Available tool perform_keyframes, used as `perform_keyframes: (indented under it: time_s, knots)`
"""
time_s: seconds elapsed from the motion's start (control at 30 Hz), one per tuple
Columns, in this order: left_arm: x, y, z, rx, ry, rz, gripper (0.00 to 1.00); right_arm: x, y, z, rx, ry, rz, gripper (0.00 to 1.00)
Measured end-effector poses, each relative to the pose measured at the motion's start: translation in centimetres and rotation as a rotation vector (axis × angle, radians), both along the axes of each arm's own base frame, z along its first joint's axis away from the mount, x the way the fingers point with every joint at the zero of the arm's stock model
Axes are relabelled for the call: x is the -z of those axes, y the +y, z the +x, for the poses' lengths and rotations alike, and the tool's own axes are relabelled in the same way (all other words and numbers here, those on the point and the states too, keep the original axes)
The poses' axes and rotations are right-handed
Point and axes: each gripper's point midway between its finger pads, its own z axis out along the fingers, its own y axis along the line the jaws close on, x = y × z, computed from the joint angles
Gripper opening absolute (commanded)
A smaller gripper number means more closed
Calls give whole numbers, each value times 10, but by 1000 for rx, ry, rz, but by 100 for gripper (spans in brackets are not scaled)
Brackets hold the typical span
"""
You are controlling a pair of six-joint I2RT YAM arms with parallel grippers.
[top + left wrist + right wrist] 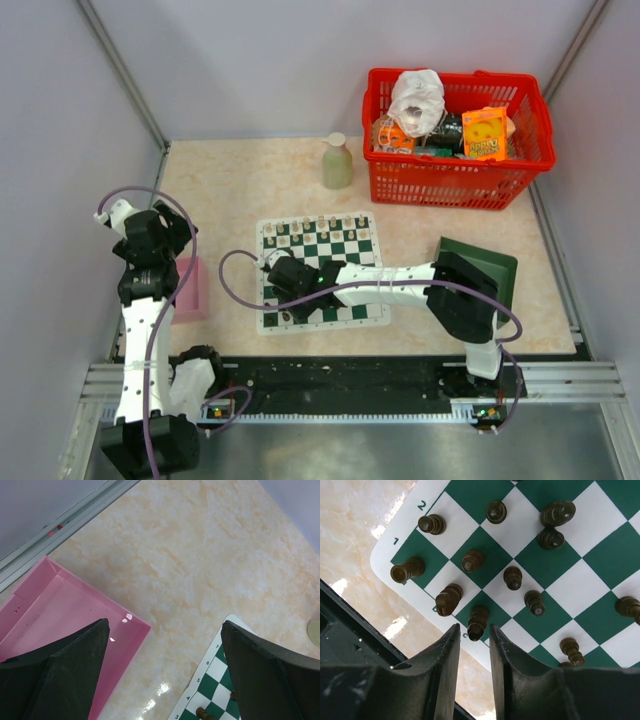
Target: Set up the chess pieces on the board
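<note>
While left fingers (75, 652) gape over marbled table (200, 555), right fingers (445, 655) stand slightly parted.

Dark chess pieces (512, 576) on board (600, 555); end effector (475, 628) tips flank one.

**Pale booth, marbled surface, soft even light**

On my feed the cell is a small booth closed in by plain lilac-grey walls (300, 60) at the back and on both sides. Slim aluminium posts (120, 70) run up the two back corners. The surface (250, 190) is a glossy sheet patterned in cream and peach marble, and it meets the walls on three sides. Ribbed aluminium rails (560, 378) lie along its near edge, with a black strip (340, 385) set into them. Nearer to me still is a dull grey metal plate (400, 450). The light is soft and even, and I see small white glints (162, 689) on the surface.
</note>
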Motion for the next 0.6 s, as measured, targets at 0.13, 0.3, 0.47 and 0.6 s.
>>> perform_keyframes:
  time_s: [0.13, 0.3, 0.47, 0.6]
  knots:
    - [0, 0, 0, 0, 0, 0, 99, 0, 0, 0, 0, -1, 0, 42]
    - [0, 0, 0, 0, 0, 0, 99, -5, -3, 2, 7, -18, -1, 56]
    - [0, -1, 0, 2, 0, -3, 99, -39, -4, 10, 22, -73, 58, 61]
    - [0, -3, -4, 4, 1, -12, 99, -84, -7, 20, 32, -124, 150, 62]
